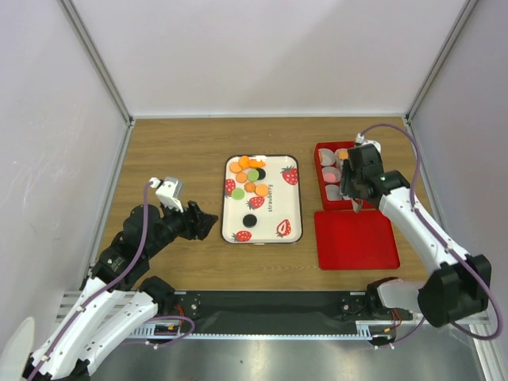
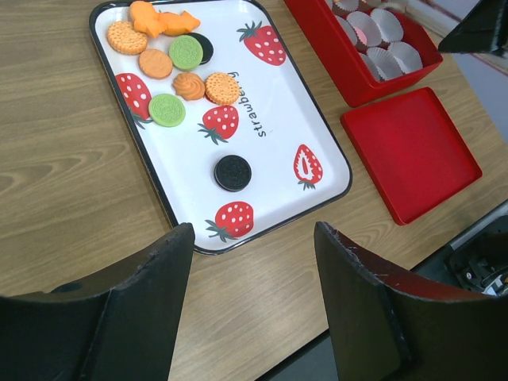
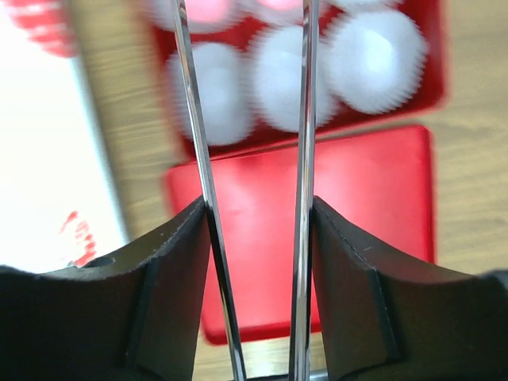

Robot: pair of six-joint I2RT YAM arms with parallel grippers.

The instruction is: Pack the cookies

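Left hand (image 1: 202,222): spread wide, holding nothing, hanging over the bare desk (image 1: 175,159) just left of the tray (image 1: 270,214).
Desk: brown wood grain, with plain white walls (image 1: 270,48) on three sides.
Cookies (image 2: 186,52): orange and green ones clustered at the far end of the strawberry-print tray, and one black cookie (image 2: 232,172) alone nearer me. All of them lie ahead of my left fingers, and none is touched.
Red box (image 2: 333,63): right of the tray, lined with white paper cups (image 2: 381,28). Its flat red lid (image 2: 413,151) lies on the desk just in front of it.
Right hand (image 1: 353,194): over the near end of the red box, well apart from the tray. My fingers press on a pair of thin metal tongs (image 3: 305,119), whose two blades stand slightly parted with nothing between them.
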